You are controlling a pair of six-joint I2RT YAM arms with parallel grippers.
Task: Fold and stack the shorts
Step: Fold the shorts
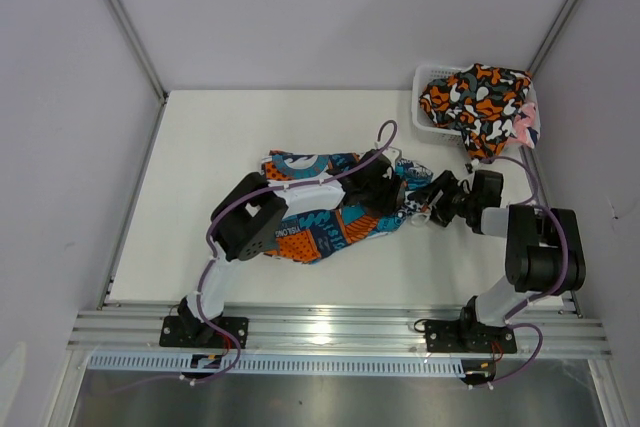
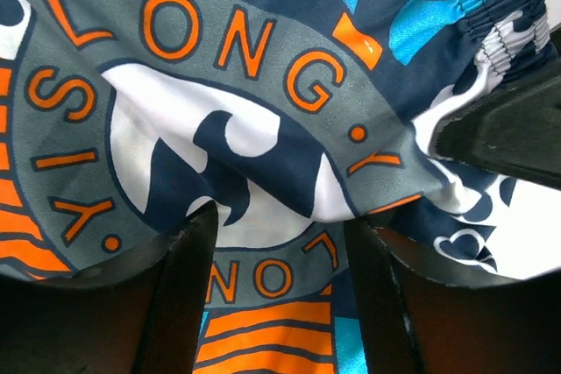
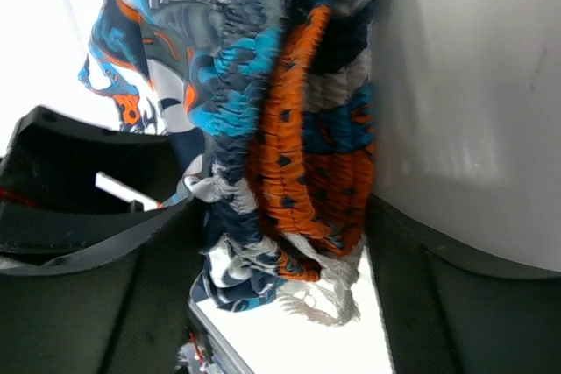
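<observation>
The blue-teal-orange patchwork shorts (image 1: 310, 232) lie crumpled in the middle of the table. My left gripper (image 1: 385, 185) hovers low over their right end. In the left wrist view its jaws stand apart over the printed cloth (image 2: 263, 67), with flat fabric showing between the fingers (image 2: 188, 286). My right gripper (image 1: 428, 202) meets the same end from the right. Its jaws straddle the bunched elastic waistband (image 3: 289, 155), and the gap is still wide. The orange-black-white camouflage shorts (image 1: 475, 97) fill the basket, and a pink piece (image 1: 525, 127) hangs at its right side.
The white mesh basket (image 1: 428, 77) stands at the back right corner of the table. The two grippers are close together, and a finger of the right one (image 2: 508, 129) shows in the left wrist view. The metal rail (image 1: 330, 325) runs along the near edge.
</observation>
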